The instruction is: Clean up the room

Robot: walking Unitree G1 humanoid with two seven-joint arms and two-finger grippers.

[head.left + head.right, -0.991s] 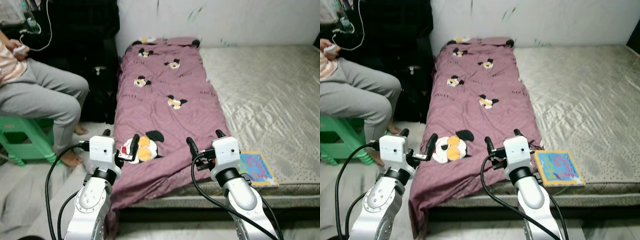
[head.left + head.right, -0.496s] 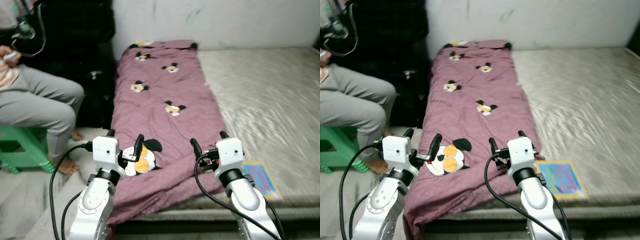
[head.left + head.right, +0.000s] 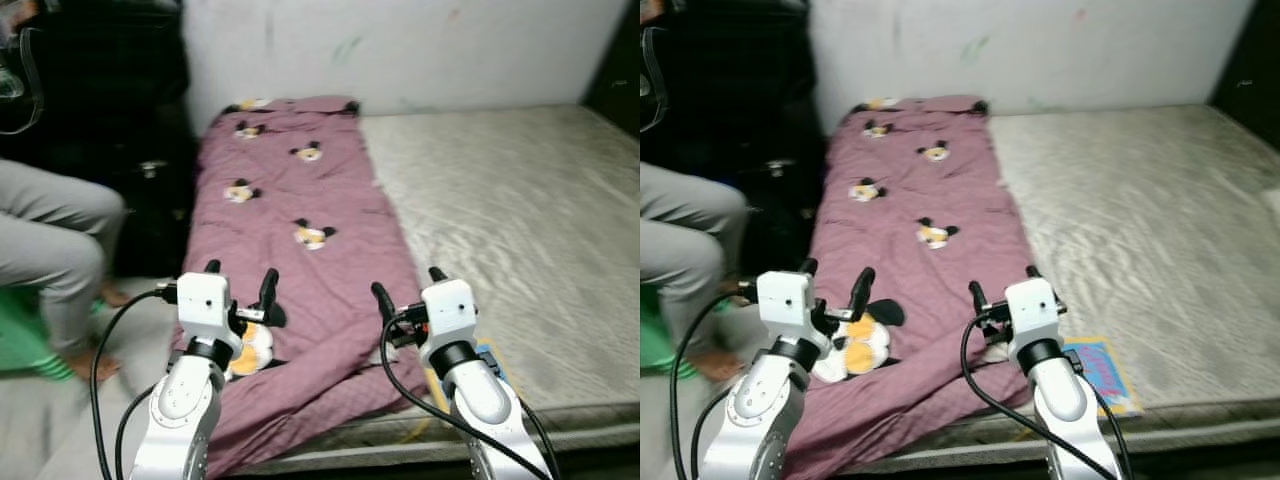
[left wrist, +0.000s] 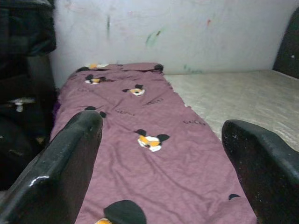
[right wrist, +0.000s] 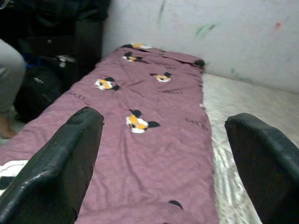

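A purple blanket [image 3: 300, 225] printed with cartoon mice covers the left strip of a bare quilted mattress [image 3: 500, 190]; its near end lies bunched in a fold at the bed's front edge. A colourful book [image 3: 1102, 368] rests on the mattress's front edge, just right of my right arm. My left gripper [image 3: 240, 278] hovers open over the blanket's near left corner, holding nothing. My right gripper [image 3: 410, 287] hangs open above the blanket's near right edge, also with nothing in it. Both wrist views look along the blanket [image 4: 140, 140] toward the wall, between wide-apart fingers [image 5: 51, 172].
A person's grey-trousered leg [image 3: 50, 215] is at the far left on a green stool [image 3: 20, 340]. A black bag [image 3: 150, 200] stands between the person and the bed. A stained white wall [image 3: 400, 50] backs the bed. The mattress's right side is bare.
The whole view has swung right and blurred, so the person has slid toward the left edge. Both grippers stay open and level in front of me.
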